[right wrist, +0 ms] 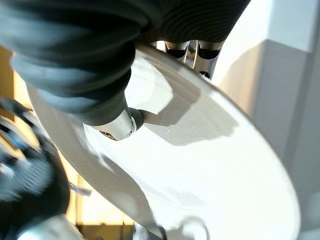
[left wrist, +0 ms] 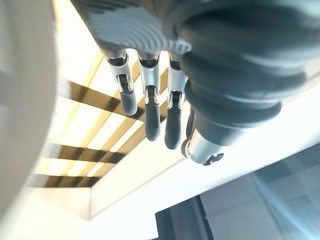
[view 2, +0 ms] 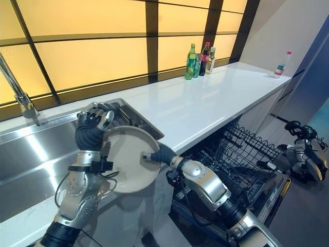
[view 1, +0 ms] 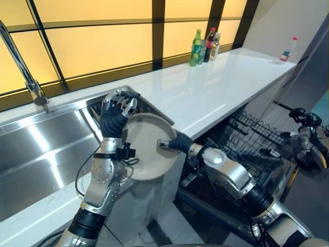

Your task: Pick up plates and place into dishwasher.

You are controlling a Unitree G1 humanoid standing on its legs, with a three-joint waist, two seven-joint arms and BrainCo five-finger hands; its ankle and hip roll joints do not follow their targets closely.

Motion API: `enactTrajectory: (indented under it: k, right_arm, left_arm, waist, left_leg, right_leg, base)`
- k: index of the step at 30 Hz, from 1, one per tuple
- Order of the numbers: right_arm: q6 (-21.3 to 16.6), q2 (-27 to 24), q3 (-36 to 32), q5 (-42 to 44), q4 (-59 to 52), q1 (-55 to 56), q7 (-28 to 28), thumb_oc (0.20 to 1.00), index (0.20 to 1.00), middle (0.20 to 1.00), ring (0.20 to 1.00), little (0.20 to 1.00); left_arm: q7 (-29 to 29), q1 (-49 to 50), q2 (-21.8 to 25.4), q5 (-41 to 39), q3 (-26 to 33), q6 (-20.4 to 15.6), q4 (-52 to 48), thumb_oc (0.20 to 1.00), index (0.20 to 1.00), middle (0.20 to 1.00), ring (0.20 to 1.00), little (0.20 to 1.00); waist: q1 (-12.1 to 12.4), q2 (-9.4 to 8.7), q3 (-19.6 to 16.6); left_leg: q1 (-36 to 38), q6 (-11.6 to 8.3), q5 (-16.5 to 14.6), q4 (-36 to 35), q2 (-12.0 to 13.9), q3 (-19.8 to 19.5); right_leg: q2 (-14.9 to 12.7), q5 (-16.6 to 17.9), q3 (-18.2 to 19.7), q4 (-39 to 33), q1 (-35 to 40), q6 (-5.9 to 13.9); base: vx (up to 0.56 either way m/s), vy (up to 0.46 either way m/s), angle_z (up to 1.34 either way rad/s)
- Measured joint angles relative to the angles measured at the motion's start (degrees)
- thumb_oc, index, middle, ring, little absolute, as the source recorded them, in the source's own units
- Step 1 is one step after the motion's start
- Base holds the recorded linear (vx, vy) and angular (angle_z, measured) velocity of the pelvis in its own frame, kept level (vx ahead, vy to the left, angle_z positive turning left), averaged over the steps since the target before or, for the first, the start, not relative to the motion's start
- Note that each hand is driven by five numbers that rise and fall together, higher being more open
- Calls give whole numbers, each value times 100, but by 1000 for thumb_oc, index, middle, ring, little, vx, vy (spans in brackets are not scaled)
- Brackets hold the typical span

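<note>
A round beige plate [view 1: 146,154] stands upright in the air over the counter's front edge, between my two hands. My right hand [view 1: 177,143] is shut on its right rim. In the right wrist view the thumb [right wrist: 122,122] presses the plate's face [right wrist: 200,175], with the fingers behind the rim. My left hand [view 1: 114,116] is at the plate's upper left rim. Its fingers [left wrist: 150,110] hang relaxed and open, with the plate's edge [left wrist: 20,100] beside them. The dishwasher's lower rack [view 1: 247,149] is pulled out at the right, below the counter.
A steel sink [view 1: 41,149] with a tap [view 1: 25,77] lies at the left. A dark dish rack [view 1: 95,105] sits behind the left hand. The white counter [view 1: 216,87] runs to the back right and carries bottles [view 1: 203,46]. A machine [view 1: 308,144] stands beyond the dishwasher door.
</note>
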Motion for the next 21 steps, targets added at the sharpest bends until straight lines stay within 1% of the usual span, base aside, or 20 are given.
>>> enactTrajectory:
  k: [5,15,17,21]
  right_arm:
    - [33,-61,-5,-1,0,-1,169,200,200,200,200,200]
    - [47,-74,-6,35,0,-1,224,200,200,200,200,200]
    - [47,-75,-10,35,0,-1,209,200,200,200,200,200]
    - [42,-80,-97,28,0,-1,75,200,200,200,200,200]
  left_arm:
    - [2,-5,-2,0,-1,-9,-51,200,200,200,200,200]
    - [16,-21,-3,2,-1,-8,-50,200,200,200,200,200]
    - [25,-43,-2,1,-1,3,-50,1000,1000,1000,1000,1000]
    - [123,-86,-3,2,2,11,-50,1000,1000,1000,1000,1000]
  waist:
    - [-3,0,0]
    - [-5,-1,2]
    - [-8,-1,3]
    - [-18,1,6]
  left_leg:
    - [-2,-15,-12,-1,4,1]
    - [6,-4,-5,-21,13,7]
    - [7,-4,-5,-22,13,8]
    - [8,-5,-5,-24,16,13]
  right_leg:
    - [3,-8,0,0,-2,-3]
    - [9,-19,-3,-1,-5,-7]
    - [9,-20,-3,-1,-5,-7]
    - [10,-21,-3,-1,-5,-6]
  base:
    - [-19,-10,0]
    - [-13,-8,0]
    - [0,0,0]
    - [0,0,0]
